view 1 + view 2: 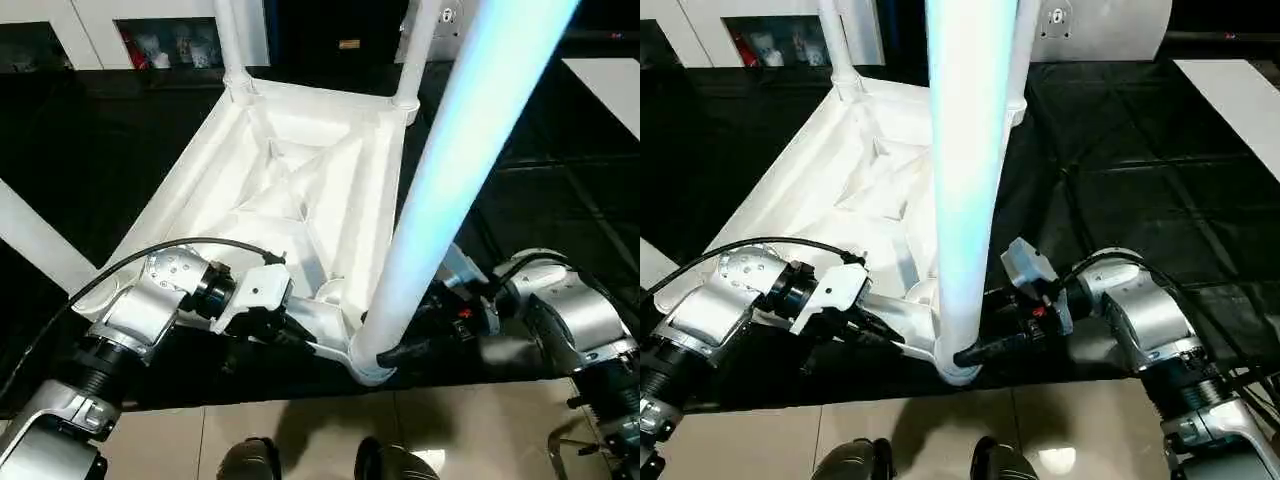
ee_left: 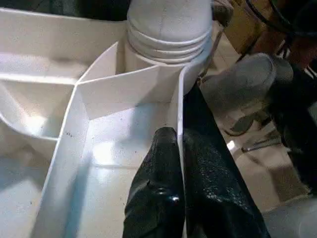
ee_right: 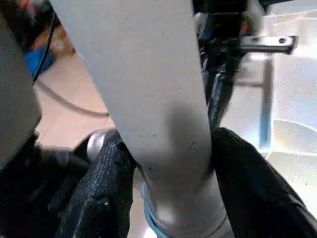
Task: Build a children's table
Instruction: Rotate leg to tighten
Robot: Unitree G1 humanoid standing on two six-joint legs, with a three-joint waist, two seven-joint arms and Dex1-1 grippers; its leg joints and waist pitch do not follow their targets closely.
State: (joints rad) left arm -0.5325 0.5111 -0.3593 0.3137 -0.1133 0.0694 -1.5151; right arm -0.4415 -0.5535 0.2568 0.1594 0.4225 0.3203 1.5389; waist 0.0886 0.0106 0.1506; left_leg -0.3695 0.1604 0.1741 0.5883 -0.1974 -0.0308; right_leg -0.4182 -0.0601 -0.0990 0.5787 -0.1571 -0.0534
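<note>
**Both hands on the upturned table at its near right corner**

The children's table (image 1: pixel 290 170) lies upside down on a black counter (image 1: pixel 1140 180), its ribbed, cross-braced underside facing up. Its near edge reaches the counter's near edge, above a pale tiled floor (image 1: pixel 330 430).

Two legs (image 1: pixel 228 40) stand upright in the far corner sockets, their upper parts cut off by the frame. A third leg (image 1: pixel 440 200) stands in the near right corner socket and rises steeply toward the camera, tinted bluish along one side. At the far left, a fourth leg stands in the near left corner socket and slants out of the frame.

The left hand (image 2: pixel 179 148) is closed on the thin near rim wall (image 2: pixel 177 109) of the top, one black finger on each side of it, just left of the near right socket. Its silver forearm reaches in from the near left.

The right hand (image 3: pixel 171 173) comes in from the right and grips the base of the near leg just above the socket, with a black finger (image 3: pixel 106 188) pressed to each side of the tube.

Beyond the counter stands a white cabinet (image 1: pixel 150 30) with glass doors.
</note>
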